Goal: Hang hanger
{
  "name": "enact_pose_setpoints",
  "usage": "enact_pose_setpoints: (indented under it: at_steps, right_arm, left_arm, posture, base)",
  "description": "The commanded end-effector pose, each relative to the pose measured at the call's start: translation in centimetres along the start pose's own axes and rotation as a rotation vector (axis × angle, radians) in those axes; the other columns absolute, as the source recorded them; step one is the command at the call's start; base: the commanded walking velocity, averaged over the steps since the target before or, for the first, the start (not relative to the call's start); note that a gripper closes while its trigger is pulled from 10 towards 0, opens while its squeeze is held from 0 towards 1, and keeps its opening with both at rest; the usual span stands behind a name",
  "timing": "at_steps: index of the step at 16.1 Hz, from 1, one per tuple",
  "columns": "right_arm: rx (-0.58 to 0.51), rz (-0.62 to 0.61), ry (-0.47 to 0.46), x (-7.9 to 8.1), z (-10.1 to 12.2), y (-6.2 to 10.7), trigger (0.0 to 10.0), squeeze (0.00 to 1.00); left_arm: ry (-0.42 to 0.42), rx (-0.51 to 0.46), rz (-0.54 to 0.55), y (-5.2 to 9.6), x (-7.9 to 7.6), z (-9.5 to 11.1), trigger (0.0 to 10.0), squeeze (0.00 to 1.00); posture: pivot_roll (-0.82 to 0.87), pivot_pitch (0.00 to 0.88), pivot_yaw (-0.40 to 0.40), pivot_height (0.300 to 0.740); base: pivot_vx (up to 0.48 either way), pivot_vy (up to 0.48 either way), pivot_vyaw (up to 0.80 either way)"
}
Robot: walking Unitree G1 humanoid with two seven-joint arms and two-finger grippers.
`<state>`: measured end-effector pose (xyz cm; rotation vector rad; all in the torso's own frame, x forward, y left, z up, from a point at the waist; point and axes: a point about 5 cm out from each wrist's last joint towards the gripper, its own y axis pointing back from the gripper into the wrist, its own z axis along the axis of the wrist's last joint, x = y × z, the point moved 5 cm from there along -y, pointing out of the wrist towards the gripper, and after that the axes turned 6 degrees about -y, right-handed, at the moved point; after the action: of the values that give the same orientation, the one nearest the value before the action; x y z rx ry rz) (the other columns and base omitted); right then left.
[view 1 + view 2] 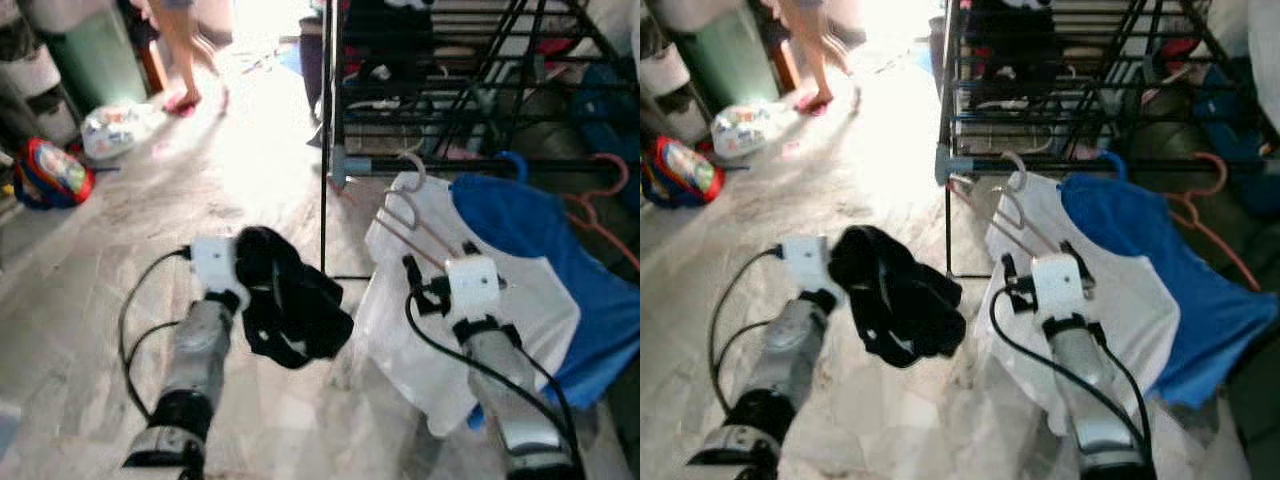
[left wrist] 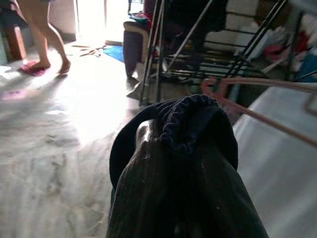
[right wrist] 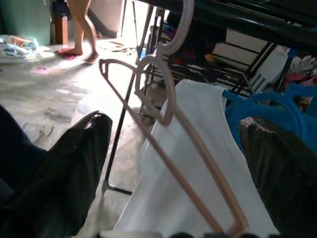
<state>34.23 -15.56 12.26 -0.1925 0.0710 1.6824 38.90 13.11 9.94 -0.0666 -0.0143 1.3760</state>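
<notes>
— So, where's the pink hanger (image 3: 163, 148)?
— Lying between the right gripper's (image 3: 173, 163) spread fingers, below the drying rack (image 1: 450, 160).
— And the left gripper (image 1: 245, 285)?
— Clenched on black cloth (image 1: 290, 305).

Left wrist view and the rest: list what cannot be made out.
- Left gripper: in the left wrist view, black garment drapes its fingers, hiding their grip.
- Pink hanger: its lower end runs off the right wrist view.
- Person: cut off by the top edge, blurred.
</notes>
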Motion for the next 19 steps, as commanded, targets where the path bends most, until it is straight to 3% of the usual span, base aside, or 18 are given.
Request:
enact_pose_setpoints:
  at_steps: [1,6,10,14,16,19]
  right_arm:
    - [0.009,0.009,0.012,-0.7,0.3,0.0,10.0,0.00]
    - [0.048,0.048,0.049,-1.9,0.5,-0.8,10.0,0.00]
    - [0.099,0.159,0.069,-1.2,0.3,-1.6,10.0,0.00]
    - [0.135,0.186,0.138,-2.9,0.6,-3.2,10.0,0.00]
    - [0.137,0.188,0.118,-3.9,1.2,-4.4,10.0,0.00]
    - [0.150,0.262,0.087,-3.3,1.4,-5.4,10.0,0.00]
  left_arm:
    - [0.013,-0.019,-0.032,-0.2,-1.2,0.5,10.0,0.00]
    - [0.023,-0.015,-0.101,0.3,-2.5,0.1,10.0,0.00]
    - [0.004,-0.021,-0.160,0.8,-2.9,0.3,10.0,0.00]
    - [-0.026,-0.024,-0.214,1.6,-3.1,0.3,10.0,0.00]
    - [-0.032,-0.019,-0.224,2.1,-3.1,0.3,10.0,0.00]
    - [-0.048,-0.007,-0.236,2.5,-3.0,0.3,10.0,0.00]
  posture:
    - [-0.03,0.132,0.024,0.740]
    - [-0.03,0.164,0.023,0.740]
    - [-0.01,0.210,0.032,0.740]
    - [0.01,0.243,0.036,0.740]
    - [0.03,0.258,0.042,0.740]
    - [0.05,0.264,0.051,0.740]
  base:
    - [0.000,0.000,0.00]
    - [0.000,0.000,0.00]
    - [0.000,0.000,0.00]
    - [0.000,0.000,0.00]
    - [0.000,0.000,0.00]
    - [0.000,0.000,0.00]
